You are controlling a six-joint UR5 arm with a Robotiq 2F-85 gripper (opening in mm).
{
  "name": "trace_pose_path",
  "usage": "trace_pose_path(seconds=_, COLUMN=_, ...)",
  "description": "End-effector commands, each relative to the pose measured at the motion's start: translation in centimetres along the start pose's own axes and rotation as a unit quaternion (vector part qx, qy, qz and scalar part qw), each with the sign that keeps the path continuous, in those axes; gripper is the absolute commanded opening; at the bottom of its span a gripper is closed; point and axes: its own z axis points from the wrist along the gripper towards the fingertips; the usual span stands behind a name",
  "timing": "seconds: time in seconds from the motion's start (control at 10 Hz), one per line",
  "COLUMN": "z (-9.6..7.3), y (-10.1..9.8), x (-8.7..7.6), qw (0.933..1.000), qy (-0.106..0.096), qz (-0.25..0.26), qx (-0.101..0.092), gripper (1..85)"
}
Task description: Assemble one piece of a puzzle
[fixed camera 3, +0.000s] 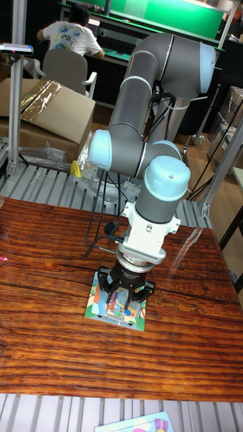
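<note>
A small square puzzle board (98, 308) with a colourful picture lies on the wooden table, near its middle. My gripper (123, 301) hangs straight down over the board, its black fingers (113, 295) reaching to the board's surface. A colourful piece (122, 300) shows between the fingers, but I cannot tell whether it is held or lies in the board. The gripper body hides the board's upper part.
The wooden table (54, 256) stretches around the board. A second colourful board (138, 424) lies at the bottom edge on the metal slats. Behind the table stand a cardboard box (47, 111) and a seated person (71, 37) at a bench.
</note>
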Motion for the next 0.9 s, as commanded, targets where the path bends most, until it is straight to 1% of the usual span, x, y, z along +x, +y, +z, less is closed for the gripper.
trace_pose_path(seconds=0.0, z=0.22, y=0.01, x=-0.26, qw=1.0, qy=-0.001, qz=0.006, qx=-0.006, gripper=1.3)
trace_pose_path(seconds=0.5, z=0.26, y=0.21, x=-0.35, qw=0.9999, qy=0.0, qz=0.011, qx=-0.01, gripper=1.3)
trace_pose_path(seconds=0.8, z=0.19, y=0.34, x=-0.14, qw=0.9999, qy=0.002, qz=0.012, qx=-0.011, gripper=1.3)
